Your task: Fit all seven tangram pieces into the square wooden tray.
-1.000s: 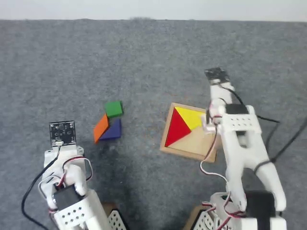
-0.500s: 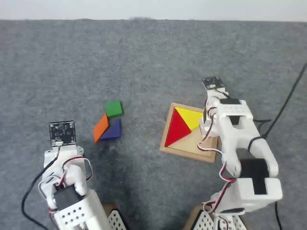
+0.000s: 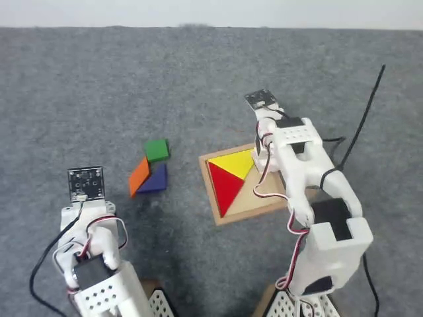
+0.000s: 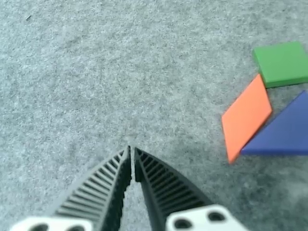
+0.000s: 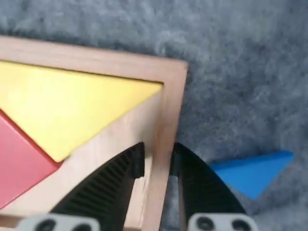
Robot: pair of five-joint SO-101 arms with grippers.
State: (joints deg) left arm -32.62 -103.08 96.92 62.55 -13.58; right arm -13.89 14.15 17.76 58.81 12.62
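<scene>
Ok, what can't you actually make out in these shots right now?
High view: the right arm covers the tray's right side and the light blue triangle beside it.
Left wrist view: the dark blue triangle runs off the picture's edge.
Right wrist view: the red triangle and yellow triangle are cut off by the edge.

Bare carpet [image 3: 182, 188] lies open between the loose pieces [image 3: 153, 179] and the tray [image 3: 209, 191]. The right arm [image 3: 294, 142] covers the tray's right side.
</scene>
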